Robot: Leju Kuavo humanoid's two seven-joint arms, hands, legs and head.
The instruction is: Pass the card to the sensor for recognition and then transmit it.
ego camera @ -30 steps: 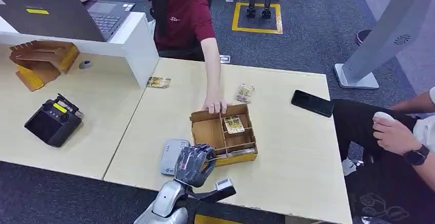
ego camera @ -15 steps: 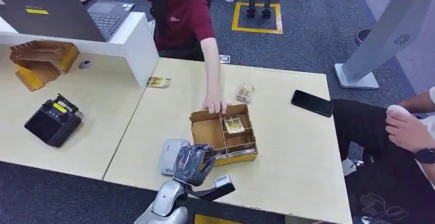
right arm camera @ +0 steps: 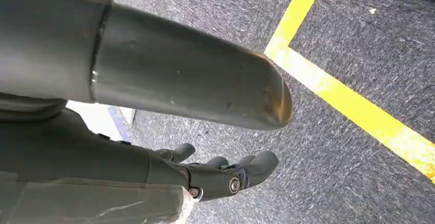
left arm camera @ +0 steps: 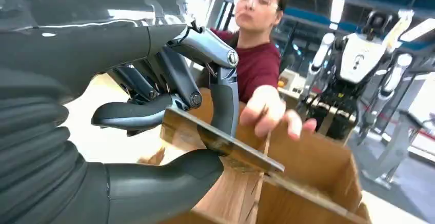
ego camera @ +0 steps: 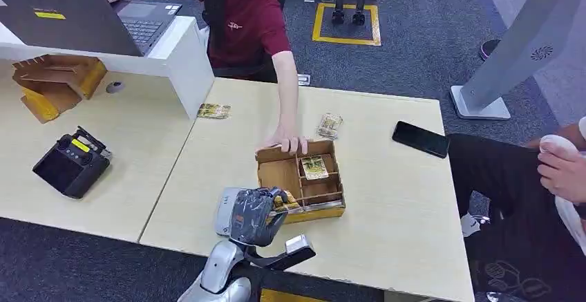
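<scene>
1. The left hand (ego camera: pixel 254 217) is seen at the worktop's (ego camera: pixel 387 219) near edge, its thumb and fingers (left arm camera: pixel 174 75) pinched on a card (left arm camera: pixel 220 141) at the near-left corner of the wooden box (ego camera: pixel 301 181).
2. The grey sensor (ego camera: pixel 228 209) is found just beside that hand, partly covered by it.
3. The right hand (right arm camera: pixel 225 175) is hung over the carpet, fingers loosely apart, nothing held.
4. Another card (ego camera: pixel 314 167) is lying in a box compartment.
5. The far rim is gripped by a person's hand (ego camera: pixel 285 139).
6. Farther right, a black phone (ego camera: pixel 421 139) is laid flat.
</scene>
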